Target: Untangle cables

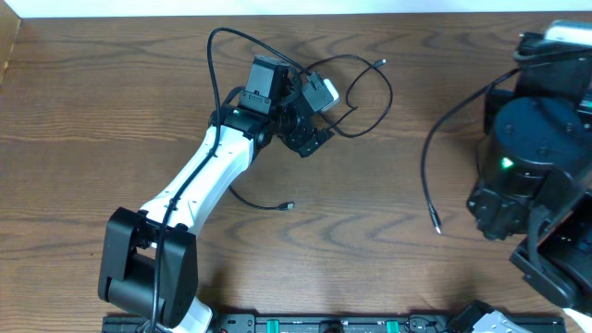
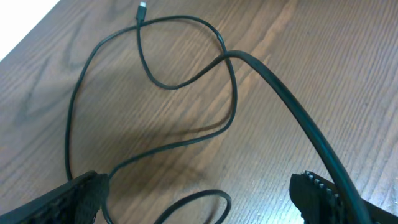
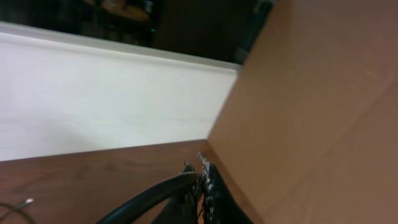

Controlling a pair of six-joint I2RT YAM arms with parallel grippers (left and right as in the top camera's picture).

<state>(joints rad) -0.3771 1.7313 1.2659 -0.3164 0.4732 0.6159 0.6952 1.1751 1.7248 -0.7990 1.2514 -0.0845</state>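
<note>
Black cable [image 2: 292,115]: looped on wooden table [image 2: 348,56], lying ahead of and between fingers of left gripper [image 2: 196,205], spread wide, nothing held. Second black cable [image 1: 425,162]: pinched in closed right gripper [image 3: 202,186].

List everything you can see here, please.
table: one, brown wood, under everything.
looped cable: one, black, upper middle, in loose loops.
loose plug end: one, black, lower middle; possibly the same cable.
right cable: one, black, right of centre, plug end hanging above the table.
wall: one, white, beyond the table edge.
left arm: one, white on a black base, reaching from lower left.
left gripper: one, black, open above the looped cable.
right arm: one, black, far right.
right gripper: one, black, shut on the right cable.
</note>
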